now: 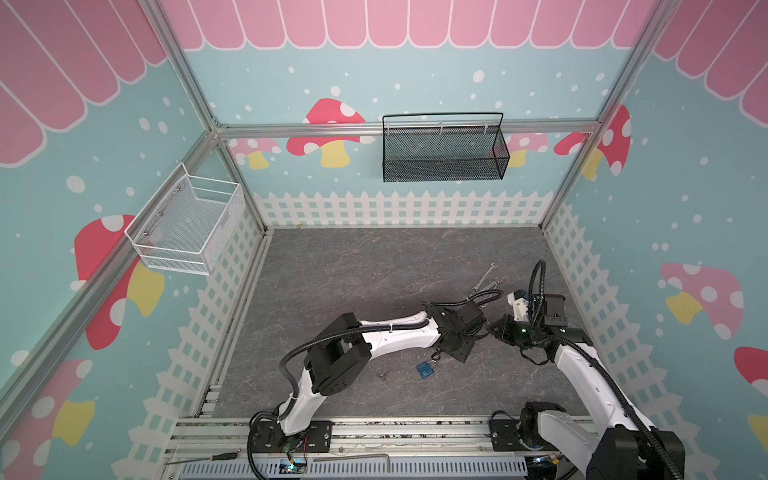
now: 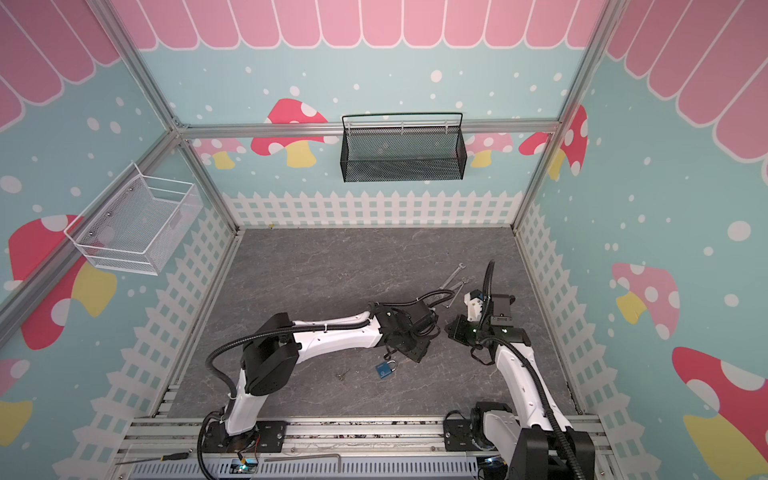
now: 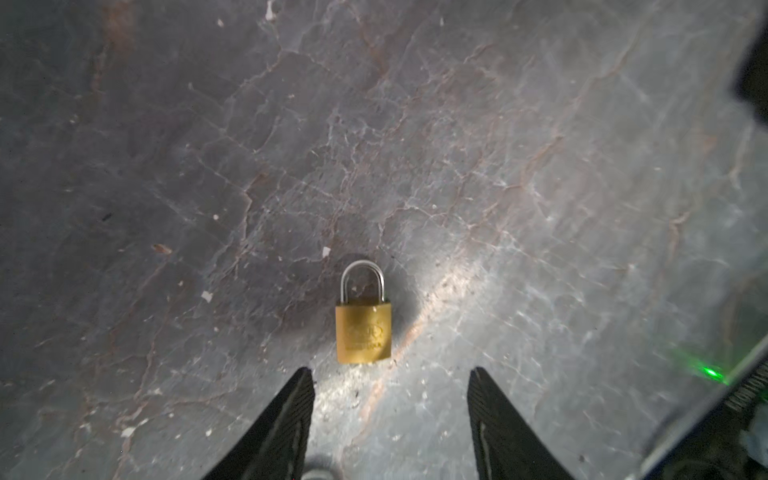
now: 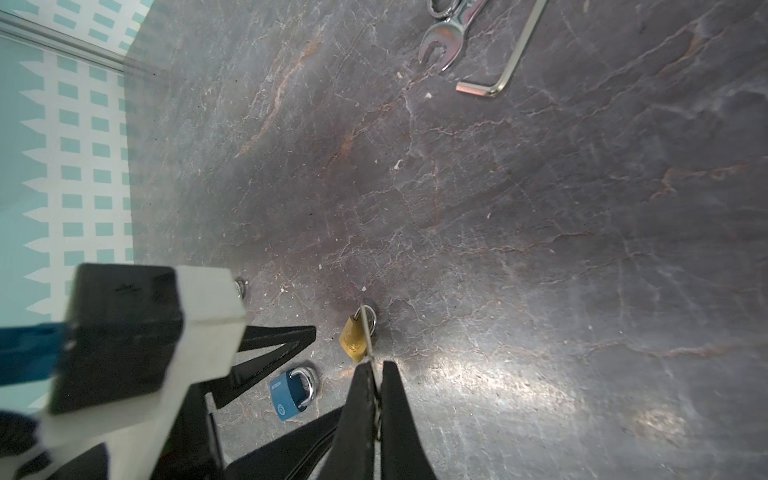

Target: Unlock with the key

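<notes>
You have open table (image 1: 353, 270) across the far and left parts. Toward the right the wrenches (image 1: 486, 279) lie flat. In the near middle the blue padlock (image 1: 427, 369), brass padlock (image 3: 363, 328), left arm (image 1: 395, 336) and right arm (image 1: 575, 370) crowd together, leaving little room between them.

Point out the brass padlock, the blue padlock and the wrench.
brass padlock (image 3: 363, 330): left wrist view, on its body.
blue padlock (image 4: 286, 397): right wrist view, on its body.
wrench (image 4: 446, 33): right wrist view, on its head.
</notes>
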`<state>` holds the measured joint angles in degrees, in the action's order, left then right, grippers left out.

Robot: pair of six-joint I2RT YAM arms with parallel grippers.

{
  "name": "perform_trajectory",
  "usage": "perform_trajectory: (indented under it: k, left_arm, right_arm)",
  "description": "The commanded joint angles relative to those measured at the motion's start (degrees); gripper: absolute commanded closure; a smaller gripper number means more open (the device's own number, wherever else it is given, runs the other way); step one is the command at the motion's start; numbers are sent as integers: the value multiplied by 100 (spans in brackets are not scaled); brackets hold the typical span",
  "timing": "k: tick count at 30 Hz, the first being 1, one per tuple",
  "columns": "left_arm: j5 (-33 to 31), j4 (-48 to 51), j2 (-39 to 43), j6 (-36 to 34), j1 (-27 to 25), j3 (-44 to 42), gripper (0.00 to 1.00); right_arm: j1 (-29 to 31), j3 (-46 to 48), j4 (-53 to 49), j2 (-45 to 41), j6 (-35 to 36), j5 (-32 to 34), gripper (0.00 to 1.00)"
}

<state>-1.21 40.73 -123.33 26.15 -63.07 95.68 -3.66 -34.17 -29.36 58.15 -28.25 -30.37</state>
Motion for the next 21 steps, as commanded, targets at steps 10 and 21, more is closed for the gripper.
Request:
perform_trajectory:
  k: [10,21]
  left_arm:
    - [-481,574,-637,523,-8,569,50]
    - [-391,595,-890,679,-62,686,61]
  right_arm:
    - [-32,-81,-87,38,215,5,100]
    - [-30,-50,-17,30,206,-96,100]
